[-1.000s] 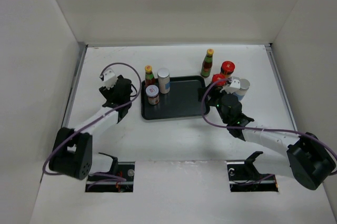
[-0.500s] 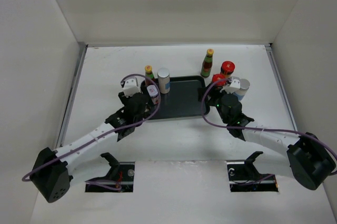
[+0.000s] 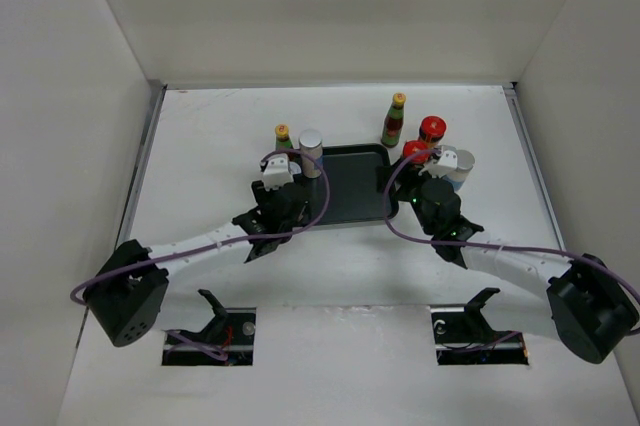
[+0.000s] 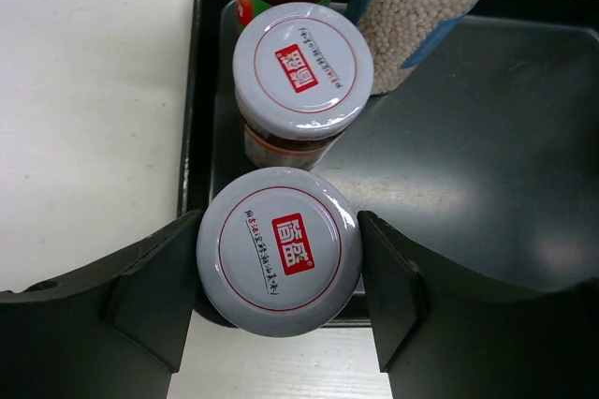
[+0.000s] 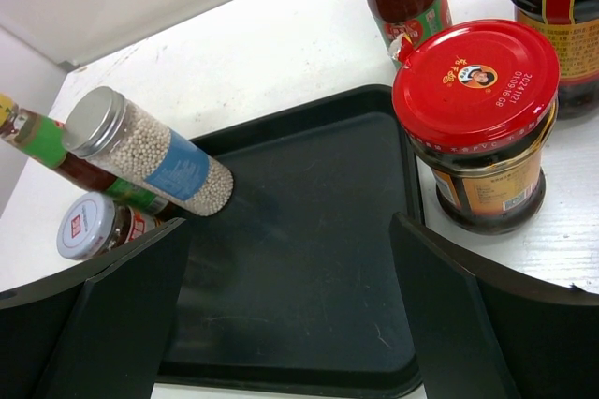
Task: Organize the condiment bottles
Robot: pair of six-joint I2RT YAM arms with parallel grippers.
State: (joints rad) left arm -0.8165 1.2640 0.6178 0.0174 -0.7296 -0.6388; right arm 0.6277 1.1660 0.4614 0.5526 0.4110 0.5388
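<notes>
My left gripper (image 4: 279,230) is shut on a short white-lidded jar (image 4: 279,251) over the near left corner of the dark tray (image 4: 487,137). Just behind it in the tray stands a second white-lidded jar (image 4: 301,66). Behind that are a pale grey-capped cylinder (image 3: 311,151) and a slim yellow-capped bottle (image 3: 283,136). My right gripper (image 5: 290,230) is open with nothing in it, low over the tray's right side. Beside it, off the tray, stands a red-capped jar (image 5: 475,81). Behind that are another red-capped jar (image 3: 432,131) and a yellow-capped bottle (image 3: 395,121).
The tray (image 3: 350,191) has a raised rim and lies at the table's middle, its centre bare. White walls close the table in at the back and on both sides. Both arms reach in from the near edge, each with a purple cable looping over it.
My left arm swung in from the table's left side to the tray's near left corner, bringing the white-lidded jar with it. The right arm has not moved.
</notes>
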